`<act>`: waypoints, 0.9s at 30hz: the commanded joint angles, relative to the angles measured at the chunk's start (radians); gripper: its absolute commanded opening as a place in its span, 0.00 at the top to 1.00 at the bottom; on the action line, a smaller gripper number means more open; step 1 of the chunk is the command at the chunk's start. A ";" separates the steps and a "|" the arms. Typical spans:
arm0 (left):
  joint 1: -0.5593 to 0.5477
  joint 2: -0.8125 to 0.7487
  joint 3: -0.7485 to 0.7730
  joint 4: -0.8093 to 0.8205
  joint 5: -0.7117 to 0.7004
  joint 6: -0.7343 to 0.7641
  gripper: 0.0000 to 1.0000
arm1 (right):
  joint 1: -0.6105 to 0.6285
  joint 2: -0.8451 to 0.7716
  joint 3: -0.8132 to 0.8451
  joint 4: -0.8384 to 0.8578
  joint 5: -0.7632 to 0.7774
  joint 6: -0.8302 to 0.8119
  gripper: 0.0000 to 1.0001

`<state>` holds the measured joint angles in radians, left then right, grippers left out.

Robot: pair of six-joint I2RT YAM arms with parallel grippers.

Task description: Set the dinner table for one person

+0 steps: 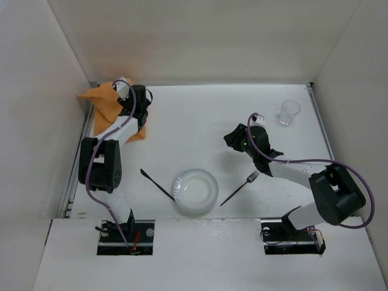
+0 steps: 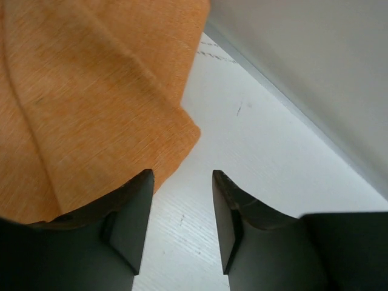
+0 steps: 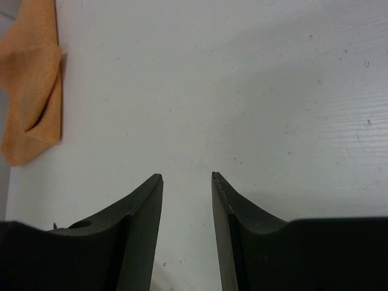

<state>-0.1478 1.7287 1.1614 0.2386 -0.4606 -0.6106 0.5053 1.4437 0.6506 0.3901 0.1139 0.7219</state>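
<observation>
White walls box in the dinner table, which spans the view beneath both arms; my left gripper gapes empty at the edge of the crumpled orange cloth, far left; the right gripper likewise hangs parted, holding nothing; I judge a shallow pinch could drag that cloth bunched.

1. Left arm: blocky black joints, white link.
2. Right arm: black joints, white links.
3. Purple cable loops along each arm.
4. Left gripper, right gripper: matte black wedge fingers.
5. Bases, 6 o'clock: black.
</observation>
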 commanded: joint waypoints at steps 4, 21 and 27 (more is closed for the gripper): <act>-0.032 0.198 0.237 -0.225 -0.055 0.222 0.52 | 0.006 -0.012 0.006 0.059 -0.011 0.001 0.56; -0.095 0.515 0.552 -0.298 -0.165 0.681 0.43 | 0.003 -0.060 -0.009 0.062 -0.007 0.002 0.55; -0.114 0.604 0.629 -0.271 -0.259 0.827 0.44 | 0.008 -0.091 -0.011 0.062 -0.006 -0.004 0.54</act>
<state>-0.2481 2.3230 1.7279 -0.0280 -0.6426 0.0910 0.5053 1.3933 0.6437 0.3908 0.1040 0.7227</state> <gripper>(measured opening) 0.564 0.458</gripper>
